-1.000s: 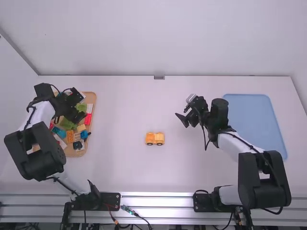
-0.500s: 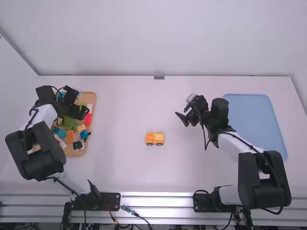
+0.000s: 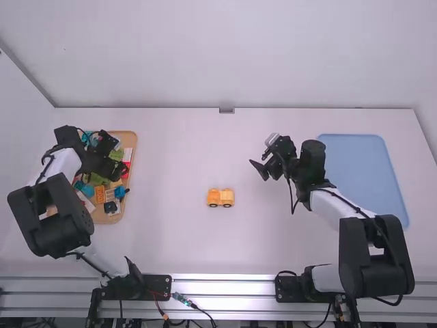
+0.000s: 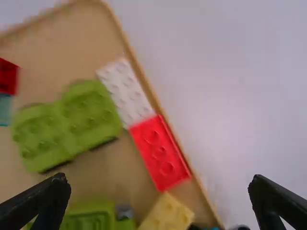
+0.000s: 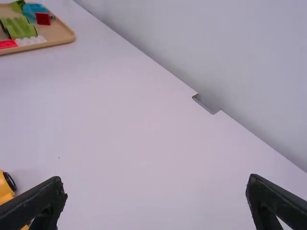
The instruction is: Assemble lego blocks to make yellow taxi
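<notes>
High view: left gripper point(image 3: 118, 156) over tray point(image 3: 134, 147), right gripper point(image 3: 259, 162) over table point(image 3: 171, 239); both sets wide apart, empty.

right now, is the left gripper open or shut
Open: the left gripper has its jaws wide apart over the tan tray, no block held between them.

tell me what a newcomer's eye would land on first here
Probably the orange-yellow toy vehicle near the middle of the white table. Next, the tan tray of bright blocks at the left, under the left arm's open tool, then the pale blue rectangle at the right.
</notes>
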{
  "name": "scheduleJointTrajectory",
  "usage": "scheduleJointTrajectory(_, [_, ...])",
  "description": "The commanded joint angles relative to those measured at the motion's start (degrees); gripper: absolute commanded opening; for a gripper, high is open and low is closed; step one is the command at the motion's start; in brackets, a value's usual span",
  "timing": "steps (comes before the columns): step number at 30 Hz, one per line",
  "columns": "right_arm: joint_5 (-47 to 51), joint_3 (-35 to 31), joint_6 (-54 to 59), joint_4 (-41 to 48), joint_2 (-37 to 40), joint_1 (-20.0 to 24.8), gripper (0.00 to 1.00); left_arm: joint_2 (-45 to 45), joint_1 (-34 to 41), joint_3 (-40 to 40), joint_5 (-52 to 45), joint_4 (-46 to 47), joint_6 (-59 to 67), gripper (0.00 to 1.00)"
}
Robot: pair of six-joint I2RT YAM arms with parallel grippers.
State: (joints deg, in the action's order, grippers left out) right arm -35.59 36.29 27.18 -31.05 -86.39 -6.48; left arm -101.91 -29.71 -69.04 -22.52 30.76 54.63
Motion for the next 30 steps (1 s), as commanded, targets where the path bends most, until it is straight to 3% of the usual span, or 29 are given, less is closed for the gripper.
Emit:
scheduleJointTrajectory(1, [-0.35,-0.33,-0.42,-0.02,1.10,0.04,0.99,-0.50,-0.02,-3.28,1.28,0.78,8.26,0.99])
scheduleJointTrajectory(19, [-0.33,-0.33,-4.26,0.00,1.10,0.11,0.99,-9.48,-0.68,-13.29,2.50,16.26,22.56,0.99])
scheduleJointTrajectory(30, [-0.31,-0.33,-4.76,0.09,1.10,0.11,0.99,-11.34,-0.55,-7.50,6.89,8.28,22.12,0.97])
